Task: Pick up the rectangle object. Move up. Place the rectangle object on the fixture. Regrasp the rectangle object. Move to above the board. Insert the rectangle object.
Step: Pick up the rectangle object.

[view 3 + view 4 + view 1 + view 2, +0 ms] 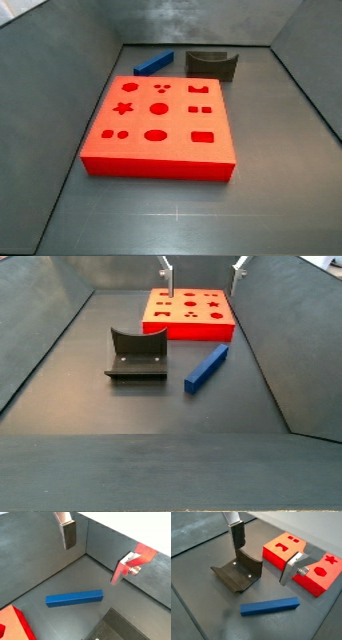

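Blue bar (205, 366) lies flat on the floor beside the fixture (138, 353), near the board (190, 311). Tool (264, 559) hangs above, spread wide, empty. Bar likely rigid, light, smooth; grip mid-length across its narrow sides.

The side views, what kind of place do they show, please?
Probably a lab test cell for robot insertion trials: grey walls enclose a bare floor holding a red board with shaped holes, a blue bar and a dark fixture. The open gripper hovers above, empty.
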### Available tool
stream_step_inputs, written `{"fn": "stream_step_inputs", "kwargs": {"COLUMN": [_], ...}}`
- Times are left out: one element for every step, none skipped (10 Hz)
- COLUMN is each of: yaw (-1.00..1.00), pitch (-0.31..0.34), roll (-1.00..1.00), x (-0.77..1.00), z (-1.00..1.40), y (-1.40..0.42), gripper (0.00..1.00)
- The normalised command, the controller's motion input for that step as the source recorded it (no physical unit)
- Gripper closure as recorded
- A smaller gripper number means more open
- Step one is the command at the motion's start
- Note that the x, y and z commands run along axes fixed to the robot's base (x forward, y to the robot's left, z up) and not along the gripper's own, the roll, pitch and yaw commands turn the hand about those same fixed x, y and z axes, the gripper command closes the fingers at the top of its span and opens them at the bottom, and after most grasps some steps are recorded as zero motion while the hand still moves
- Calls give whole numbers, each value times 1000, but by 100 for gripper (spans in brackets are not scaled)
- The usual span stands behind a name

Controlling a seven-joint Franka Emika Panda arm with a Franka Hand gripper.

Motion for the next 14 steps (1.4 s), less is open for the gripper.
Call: {"fn": "stream_step_inputs", "kwargs": {"yaw": [-340,-431,-580,-677,-803,-806,-803,-823,-746,-531,-323,-291,-277,-246], "pitch": [0,200,171,104,0,0,0,0,0,0,0,-7,-41,-79], "roll": [0,43,56,37,34,11,0,-3,-53,-124,-173,-190,-217,-234], "x": [-523,-231,-51,-20,-40,-103,-143,-177,-360,-666,-874,-771,-634,-411], "z": [-511,-583,-623,-763,-857,-980,-1000,-1000,-1000,-1000,-946,-900,-820,-743], "y": [-457,-583,-557,-483,-349,-297,-249,-131,0,9,154,137,191,254], "gripper": [0,0,0,0,0,0,0,0,0,0,0,0,0,0]}}
